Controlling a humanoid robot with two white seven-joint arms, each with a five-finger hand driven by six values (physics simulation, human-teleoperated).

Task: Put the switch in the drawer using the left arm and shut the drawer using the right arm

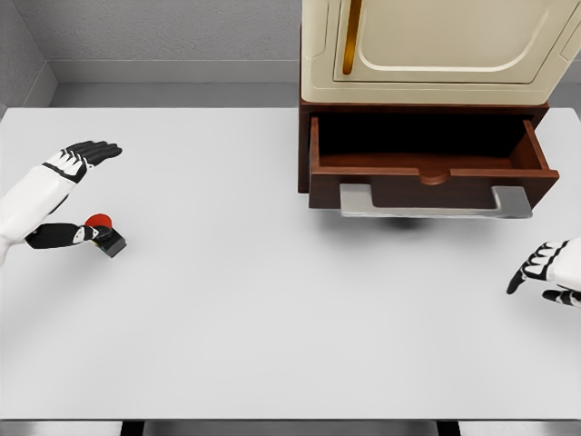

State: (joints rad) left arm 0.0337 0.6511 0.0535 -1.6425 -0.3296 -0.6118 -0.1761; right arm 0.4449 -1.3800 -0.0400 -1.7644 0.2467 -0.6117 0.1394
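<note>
The switch sits right by the left hand, and the drawer is open.

The left hand [68, 195] is spread wide, fingers apart from the thumb, and it holds nothing. The little black switch [105, 235] with its red button lies on the white table [272, 309], touching the tip of the thumb, below the fingers. The brown drawer [431, 177] is far off to that hand's right, pulled out. The right hand [549, 272] rests near the table's edge, fingers loose, below the drawer.

Single head view, high, angled down over table [272, 318], mid-range.
</note>
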